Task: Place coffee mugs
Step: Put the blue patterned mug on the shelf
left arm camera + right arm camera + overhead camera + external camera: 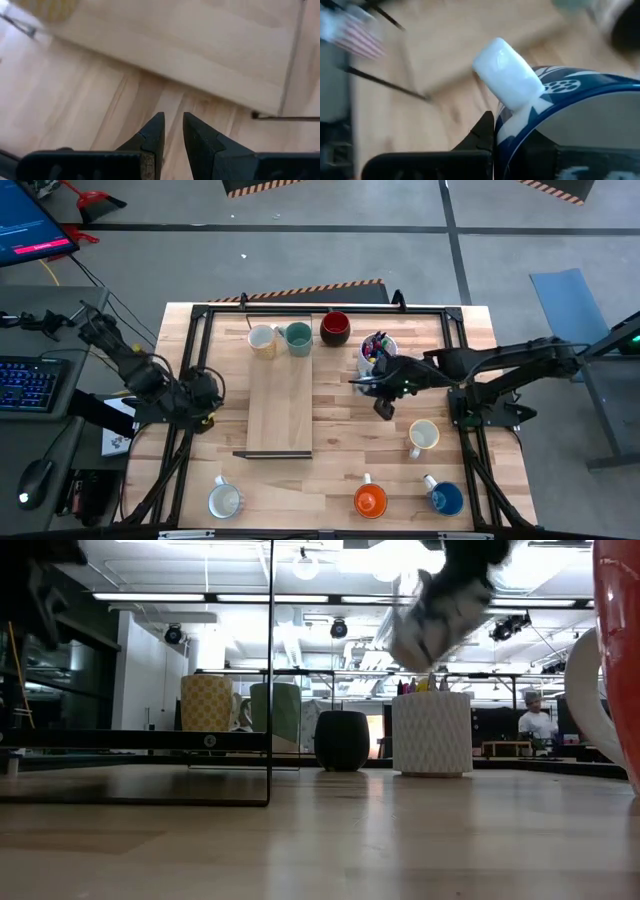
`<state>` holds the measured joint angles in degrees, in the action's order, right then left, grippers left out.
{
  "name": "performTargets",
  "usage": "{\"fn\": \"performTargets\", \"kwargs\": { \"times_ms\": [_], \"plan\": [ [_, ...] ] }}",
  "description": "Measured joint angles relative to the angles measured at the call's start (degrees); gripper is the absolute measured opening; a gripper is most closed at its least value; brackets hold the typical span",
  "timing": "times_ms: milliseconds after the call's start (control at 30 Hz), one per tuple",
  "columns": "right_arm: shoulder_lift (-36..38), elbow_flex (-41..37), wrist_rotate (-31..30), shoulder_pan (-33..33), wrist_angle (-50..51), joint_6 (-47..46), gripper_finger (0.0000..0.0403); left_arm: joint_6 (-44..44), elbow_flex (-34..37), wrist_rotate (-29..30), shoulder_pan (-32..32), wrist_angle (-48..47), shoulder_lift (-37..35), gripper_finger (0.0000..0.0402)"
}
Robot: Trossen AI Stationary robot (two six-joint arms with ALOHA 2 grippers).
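My right gripper hangs over the table's middle, just near of the white pen cup, shut on a blue-and-white patterned mug. The low view shows that mug blurred, high in the air. On the wooden shelf board stand a cream-yellow mug and a teal mug. A dark red mug stands beside it. Near the table's front stand a cream mug, an orange mug, a blue mug and a pale mug. My left gripper moves at the left edge, narrowly open. My right gripper holds the patterned mug by its wall at the rim, right beside the white handle. One dark finger lies against the outside of the wall; the other shows inside the mug. The mug is lifted clear of the table.
A black metal frame edges the table and the shelf board. The pen cup stands close to the held mug's path. In the low view the orange mug sits close at the right. A person shows far behind.
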<state>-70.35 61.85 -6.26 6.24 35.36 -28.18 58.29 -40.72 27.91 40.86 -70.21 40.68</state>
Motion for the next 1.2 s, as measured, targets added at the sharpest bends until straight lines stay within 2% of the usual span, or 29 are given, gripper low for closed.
{"fn": "performTargets", "kwargs": {
  "times_ms": [167, 300, 600, 867, 1000, 1200],
  "plan": [
    [-0.7, 3.3, -0.7, -0.5, -8.9, 6.6, 0.0001, -0.4, 6.3, 2.9, 3.3, 8.8, -2.7, 0.0060],
    [-2.9, 4.0, -0.1, -2.1, -10.6, 10.1, 0.0001, -3.0, 10.3, 5.4, 6.6, 13.9, -5.3, 0.0060],
    [-14.8, 9.5, 3.5, -7.3, -13.1, 19.2, 0.0000, -3.5, 17.0, 11.1, 14.6, 22.8, -13.1, 0.0060],
    [-26.6, 22.5, 3.4, -10.5, -5.6, 28.3, 0.0000, -9.7, 25.1, 13.7, 20.7, 40.5, -17.2, 0.0060],
    [-32.1, 29.4, 4.2, -10.9, -0.6, 32.3, 0.0000, -12.6, 26.0, 13.7, 22.3, 43.5, -17.5, 0.0060],
    [-39.8, 38.9, 9.1, -11.6, 6.0, 36.2, 0.0000, -13.5, 26.0, 13.8, 23.0, 43.5, -17.5, 0.0060]
  ]
}}
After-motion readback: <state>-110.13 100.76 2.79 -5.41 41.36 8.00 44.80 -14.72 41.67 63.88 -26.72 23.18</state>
